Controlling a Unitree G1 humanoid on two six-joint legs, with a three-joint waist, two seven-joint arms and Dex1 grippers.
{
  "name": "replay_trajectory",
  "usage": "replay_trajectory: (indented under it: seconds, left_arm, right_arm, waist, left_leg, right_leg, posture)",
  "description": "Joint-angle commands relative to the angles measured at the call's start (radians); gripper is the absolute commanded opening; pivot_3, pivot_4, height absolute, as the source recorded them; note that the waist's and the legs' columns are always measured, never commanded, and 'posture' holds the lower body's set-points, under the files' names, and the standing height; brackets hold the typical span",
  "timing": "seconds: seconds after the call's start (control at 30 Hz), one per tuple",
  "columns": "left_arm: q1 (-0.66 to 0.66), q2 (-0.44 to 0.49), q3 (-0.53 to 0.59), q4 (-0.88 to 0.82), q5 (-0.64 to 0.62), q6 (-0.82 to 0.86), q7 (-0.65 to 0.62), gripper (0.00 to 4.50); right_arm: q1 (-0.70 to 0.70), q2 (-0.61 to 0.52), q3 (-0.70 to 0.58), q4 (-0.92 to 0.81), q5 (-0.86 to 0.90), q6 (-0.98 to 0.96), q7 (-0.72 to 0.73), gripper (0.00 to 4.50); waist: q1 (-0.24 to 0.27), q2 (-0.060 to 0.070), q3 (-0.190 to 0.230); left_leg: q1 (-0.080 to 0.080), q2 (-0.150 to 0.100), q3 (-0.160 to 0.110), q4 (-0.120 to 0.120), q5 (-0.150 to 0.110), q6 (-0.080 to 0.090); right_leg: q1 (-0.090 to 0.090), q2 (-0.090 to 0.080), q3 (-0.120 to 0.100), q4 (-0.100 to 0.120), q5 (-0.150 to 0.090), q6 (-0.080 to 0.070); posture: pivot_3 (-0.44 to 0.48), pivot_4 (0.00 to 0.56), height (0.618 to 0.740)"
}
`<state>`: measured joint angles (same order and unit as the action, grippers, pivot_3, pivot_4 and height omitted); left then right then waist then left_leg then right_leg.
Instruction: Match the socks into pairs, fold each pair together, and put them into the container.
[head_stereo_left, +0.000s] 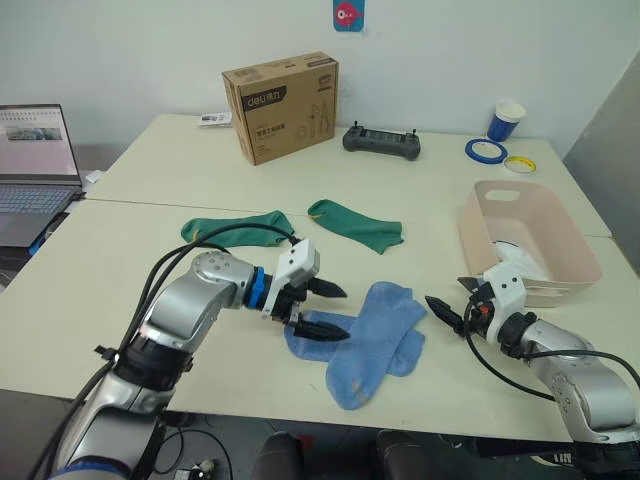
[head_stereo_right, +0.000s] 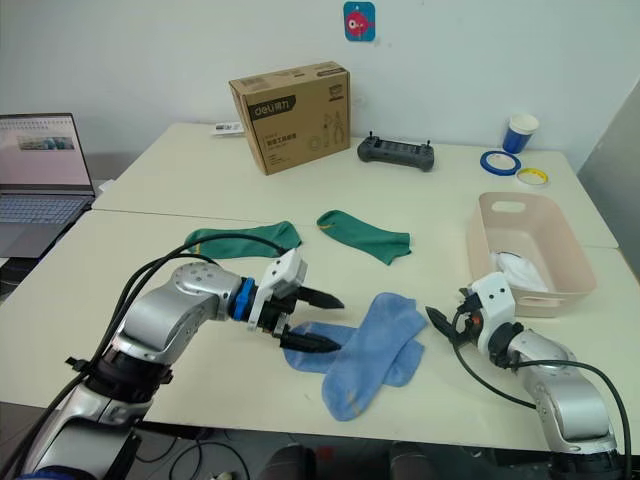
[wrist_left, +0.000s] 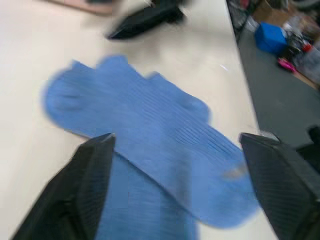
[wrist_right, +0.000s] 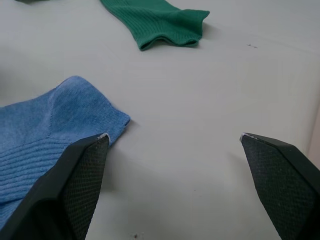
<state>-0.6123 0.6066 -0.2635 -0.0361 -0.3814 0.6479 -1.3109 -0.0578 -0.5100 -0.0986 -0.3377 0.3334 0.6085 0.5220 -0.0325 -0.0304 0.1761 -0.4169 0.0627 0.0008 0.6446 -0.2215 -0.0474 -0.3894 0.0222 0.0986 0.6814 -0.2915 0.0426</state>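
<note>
Two light blue socks (head_stereo_left: 370, 340) lie overlapped near the front edge of the table (head_stereo_left: 130, 250). The left claw (head_stereo_left: 322, 310), fingers apart, sits at their left end; the right claw (head_stereo_left: 452, 303), also spread wide, hovers just right of them. Two green socks (head_stereo_left: 355, 222) lie farther back. The pink container (head_stereo_left: 530, 235) stands at the right, with what looks like white fabric inside.

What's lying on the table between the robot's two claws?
The two light blue socks, overlapped, lie between the left gripper and right gripper, seen in the left eye view.
</note>
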Motion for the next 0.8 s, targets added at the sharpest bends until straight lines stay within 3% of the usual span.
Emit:
replay_trajectory:
  seconds: [0.03, 0.27, 0.4, 0.5, 0.8]
  left_arm:
    - [-0.088, -0.097, 0.016, 0.125, 0.024, -0.133, 0.033, 4.16]
    - [-0.211, -0.337, -0.068, 0.487, 0.21, -0.45, 0.151, 4.16]
    - [-0.271, -0.404, -0.116, 0.672, 0.306, -0.543, 0.168, 4.16]
    - [-0.312, -0.442, -0.123, 0.779, 0.361, -0.546, 0.224, 3.55]
    - [-0.31, -0.421, -0.09, 0.835, 0.396, -0.571, 0.199, 0.69]
  right_arm:
    - [0.019, -0.026, -0.022, -0.068, 0.038, -0.016, 0.047, 4.5]
    - [0.083, -0.105, -0.027, -0.183, 0.125, 0.053, 0.136, 4.5]
    - [0.078, -0.103, -0.021, -0.181, 0.126, 0.055, 0.114, 4.5]
    - [0.088, -0.101, -0.005, -0.188, 0.112, 0.051, 0.099, 4.5]
    - [0.087, -0.096, 0.002, -0.2, 0.126, 0.055, 0.081, 4.5]
  waist:
    - [0.001, 0.0, 0.0]
    - [0.005, 0.0, 0.0]
    - [-0.003, 0.0, 0.0]
    - [-0.004, 0.0, 0.0]
    - [-0.003, 0.0, 0.0]
  left_leg:
    - [0.0, 0.0, 0.0, 0.0, 0.0, 0.0]
    - [-0.001, -0.001, -0.001, 0.0, 0.0, 0.0]
    - [0.0, -0.001, -0.001, 0.0, 0.0, 0.0]
    - [0.0, -0.001, -0.002, 0.0, 0.0, 0.0]
    - [-0.001, -0.001, -0.002, 0.0, 0.0, 0.0]
  right_leg:
    - [0.0, 0.0, 0.0, 0.0, 0.0, 0.0]
    - [0.0, 0.0, -0.001, -0.001, 0.0, 0.0]
    - [0.0, 0.001, 0.0, 0.0, 0.0, 0.001]
    - [0.0, 0.001, 0.0, 0.0, 0.0, 0.001]
    - [0.0, 0.001, 0.0, 0.0, 0.0, 0.001]
  posture:
    - [0.0, 0.15, 0.74]
    - [0.0, 0.15, 0.74]
    - [0.0, 0.15, 0.74]
    - [0.0, 0.15, 0.74]
    - [0.0, 0.15, 0.74]
